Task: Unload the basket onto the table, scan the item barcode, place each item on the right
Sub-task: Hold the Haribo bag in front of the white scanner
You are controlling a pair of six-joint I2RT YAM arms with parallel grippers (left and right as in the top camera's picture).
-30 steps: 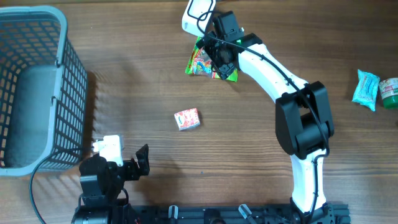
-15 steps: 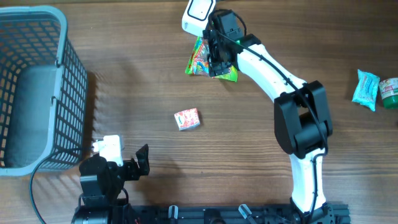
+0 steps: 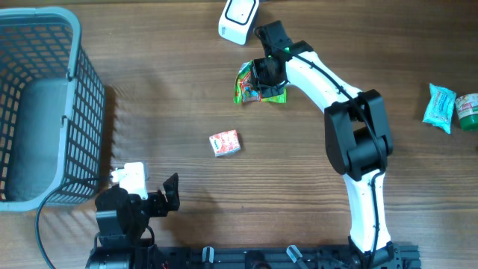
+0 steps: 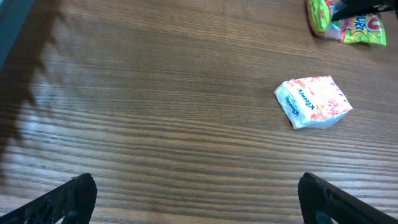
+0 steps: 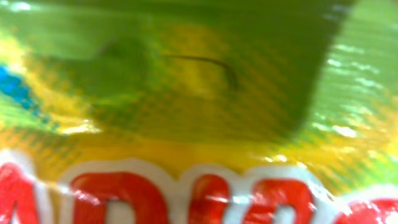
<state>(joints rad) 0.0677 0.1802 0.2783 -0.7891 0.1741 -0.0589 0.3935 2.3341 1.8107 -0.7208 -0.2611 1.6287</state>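
While the right gripper (image 3: 263, 75) is pinched shut on the crumpled green-and-yellow snack packet (image 3: 260, 90), that packet sits close in front of the white handheld scanner (image 3: 239, 13), near it but not yet before its face. The right wrist camera sees only wrapper with red lettering, and no barcode shows. From where I stand, the pick looks made. What remains is the main part: carrying the packet to the scanner and turning it until the code faces the reader. I cannot tell whether the packet has left the wooden surface (image 3: 172, 67) or is only gripped there. A small red-and-white packet (image 3: 225, 142) lies further out from the scanner, untouched. Further still, the left gripper (image 3: 170, 191) waits with its jaws wide and nothing between them. A grey basket (image 3: 75, 45) stands well off to the scanner's left, and a teal packet (image 3: 439, 107) lies far off to its right.
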